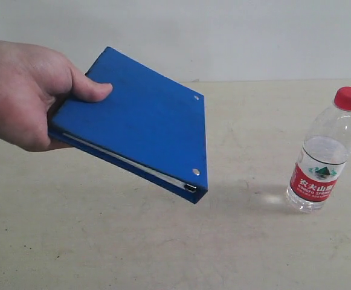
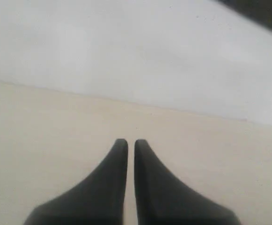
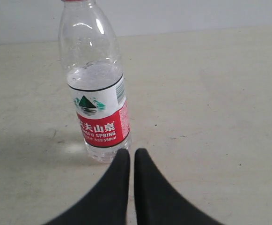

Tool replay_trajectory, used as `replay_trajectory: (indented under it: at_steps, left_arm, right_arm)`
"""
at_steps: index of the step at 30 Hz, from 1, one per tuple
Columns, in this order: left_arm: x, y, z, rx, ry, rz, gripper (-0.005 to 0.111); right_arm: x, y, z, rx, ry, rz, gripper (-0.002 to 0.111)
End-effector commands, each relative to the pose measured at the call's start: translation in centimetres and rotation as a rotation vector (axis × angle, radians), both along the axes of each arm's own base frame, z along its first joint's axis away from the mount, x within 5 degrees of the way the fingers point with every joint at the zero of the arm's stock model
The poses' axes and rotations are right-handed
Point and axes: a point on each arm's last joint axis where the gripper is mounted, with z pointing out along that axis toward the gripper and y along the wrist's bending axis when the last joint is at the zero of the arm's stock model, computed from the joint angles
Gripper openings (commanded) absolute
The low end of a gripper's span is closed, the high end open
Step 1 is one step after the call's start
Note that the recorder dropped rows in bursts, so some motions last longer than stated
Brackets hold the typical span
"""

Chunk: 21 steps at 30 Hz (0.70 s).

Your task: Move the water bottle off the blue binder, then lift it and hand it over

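Note:
The water bottle (image 1: 324, 152) stands upright on the beige table at the right, red cap on top, partly filled. A bare human hand (image 1: 24, 90) holds the blue binder (image 1: 142, 121) tilted in the air at the left, apart from the bottle. In the right wrist view the bottle (image 3: 97, 93) stands just beyond my right gripper (image 3: 132, 152), whose black fingers are shut with nothing between them. My left gripper (image 2: 127, 142) is shut too, over bare table, with neither bottle nor binder in its view. Neither gripper shows in the exterior view.
A pale wall (image 1: 223, 30) runs along the far edge of the beige table (image 1: 163, 241). The binder casts a shadow on the table below it.

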Motion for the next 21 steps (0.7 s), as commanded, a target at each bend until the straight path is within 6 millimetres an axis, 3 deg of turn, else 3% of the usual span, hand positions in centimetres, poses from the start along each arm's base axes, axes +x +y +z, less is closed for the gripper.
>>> replay_trajectory:
  at_steps: [1,4,21]
  left_arm:
    - [0.11,0.24,-3.29,-0.056,0.091,0.031,0.005]
    - [-0.52,-0.04,-4.19,-0.047,0.160,0.013,0.005]
    - [-0.72,0.02,-4.02,-0.135,0.113,0.057,0.005]
  right_arm:
    - [-0.01,-0.04,0.08,-0.007,-0.007,-0.005,0.001]
    - [-0.01,-0.05,0.09,-0.007,-0.009,-0.005,0.001]
    - [0.00,-0.05,0.11,-0.005,-0.010,-0.006,0.001]
